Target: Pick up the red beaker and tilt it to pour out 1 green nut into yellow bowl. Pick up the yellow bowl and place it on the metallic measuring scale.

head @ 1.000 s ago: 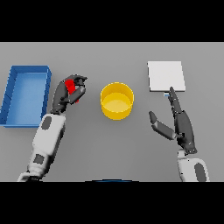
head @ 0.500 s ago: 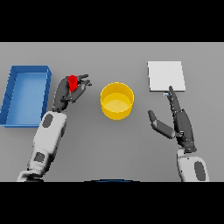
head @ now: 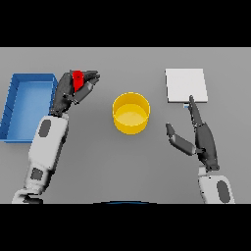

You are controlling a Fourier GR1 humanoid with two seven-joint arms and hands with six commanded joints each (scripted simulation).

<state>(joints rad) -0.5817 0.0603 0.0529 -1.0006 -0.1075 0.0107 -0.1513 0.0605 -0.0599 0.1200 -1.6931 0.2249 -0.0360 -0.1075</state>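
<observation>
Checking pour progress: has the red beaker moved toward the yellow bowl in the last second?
No. The red beaker has risen slightly toward the far edge, staying between the blue tray and yellow bowl.

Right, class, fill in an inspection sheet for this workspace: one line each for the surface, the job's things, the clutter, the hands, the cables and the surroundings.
Surface: grey table, flat and plain.
Job's things: red beaker held up in the left hand, left of the yellow bowl; the bowl stands upright near the middle; the pale square scale lies flat at the far right. No nut can be made out.
Clutter: blue tray at the left edge.
Hands: left hand curled round the beaker; right hand open, fingers straight, fingertip close to the scale's near edge.
Cables: nothing seen.
Surroundings: nothing seen beyond the table.
</observation>
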